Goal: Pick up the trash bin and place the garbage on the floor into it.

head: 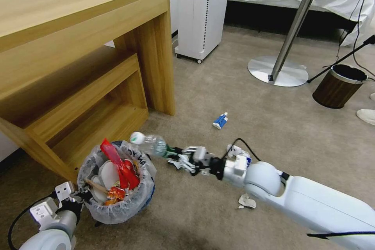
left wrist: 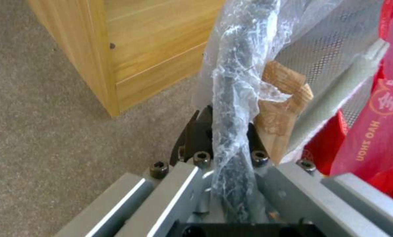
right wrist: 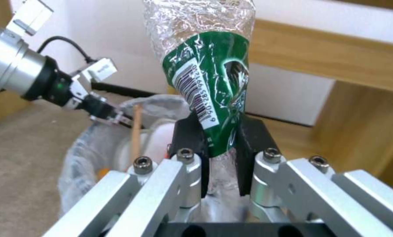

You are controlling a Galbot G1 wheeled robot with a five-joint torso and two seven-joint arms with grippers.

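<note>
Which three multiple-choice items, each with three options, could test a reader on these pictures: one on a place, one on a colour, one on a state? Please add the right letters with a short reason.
1. Where is the bottle?
A. lying on the floor
B. in the right gripper, its cap end at the bin's rim
C. on the wooden shelf

2. What colour is the bottle's label?
A. green
B. yellow
C. purple

3. What is the left gripper doing?
A. hanging open above the floor
B. shut on the bagged rim of the bin
C. holding the blue-white packet

Key: 1 B, the right wrist view shows the fingers clamped on the crushed bottle, and the head view shows it reaching to the bin. 2 A, the label with the barcode is green. 3 B, the left wrist view shows the rim between the fingers.
</note>
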